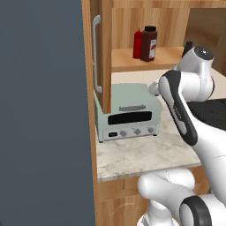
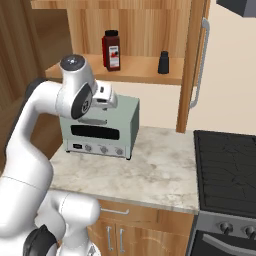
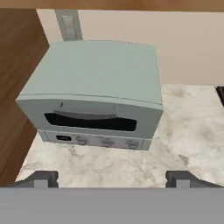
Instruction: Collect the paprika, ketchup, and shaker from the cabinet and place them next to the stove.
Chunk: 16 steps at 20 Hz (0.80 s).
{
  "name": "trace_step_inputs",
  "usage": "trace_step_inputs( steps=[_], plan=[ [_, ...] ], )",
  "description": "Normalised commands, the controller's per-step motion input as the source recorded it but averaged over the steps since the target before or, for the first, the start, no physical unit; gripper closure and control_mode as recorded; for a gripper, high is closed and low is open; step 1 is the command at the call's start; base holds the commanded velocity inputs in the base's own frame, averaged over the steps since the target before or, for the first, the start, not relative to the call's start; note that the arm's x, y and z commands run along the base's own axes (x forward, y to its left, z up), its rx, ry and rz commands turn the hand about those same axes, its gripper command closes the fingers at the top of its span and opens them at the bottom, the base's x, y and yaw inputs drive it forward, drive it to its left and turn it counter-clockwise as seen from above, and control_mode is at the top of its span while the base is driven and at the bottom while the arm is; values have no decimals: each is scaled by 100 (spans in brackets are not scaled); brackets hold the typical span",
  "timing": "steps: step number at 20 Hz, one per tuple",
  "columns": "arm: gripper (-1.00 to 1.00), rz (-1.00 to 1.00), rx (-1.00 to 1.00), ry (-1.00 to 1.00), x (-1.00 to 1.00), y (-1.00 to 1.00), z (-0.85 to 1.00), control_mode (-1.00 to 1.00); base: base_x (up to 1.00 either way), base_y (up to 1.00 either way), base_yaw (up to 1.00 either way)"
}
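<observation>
hovering above the pale marbled surface (image 3: 192, 131), the end effector (image 3: 113, 178) has its jaws spread wide with nothing between them; its two dark fingertips (image 3: 43, 177) stand far apart at the bottom of the hand view, looking down at the pale green toaster oven (image 3: 94, 94). the toaster oven sits on the surface under the cabinet (image 2: 192, 65), whose door with the long grey bar handle (image 1: 96, 53) stands swung open.

on the cabinet's plank shelf (image 2: 135, 70), the paprika (image 2: 111, 50) stands upright toward the left in the right base view, and the shaker (image 2: 163, 62) stands well apart from it, nearer the right-hand upright. in the left base view the ketchup (image 1: 137, 43) stands just beside the paprika, on its left and partly overlapped by it.

the stove (image 2: 227, 170) lies level with the surface at the right of the right base view, with bare surface between it and the toaster oven. the white arm (image 2: 75, 95) is raised in front of the toaster oven, below the shelf.
</observation>
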Motion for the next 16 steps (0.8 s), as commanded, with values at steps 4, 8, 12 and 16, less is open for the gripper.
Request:
trace_step_inputs(
  steps=[4,8,12,16],
  plan=[
    [-100,0,0,-37,0,-11,75,-100,0,0,0],
    [-100,-1,1,-32,0,0,77,-100,0,0,0],
    [-100,0,1,-28,2,0,60,-100,0,0,0],
    [-100,0,0,-20,3,1,27,-100,0,0,0]
  ],
)
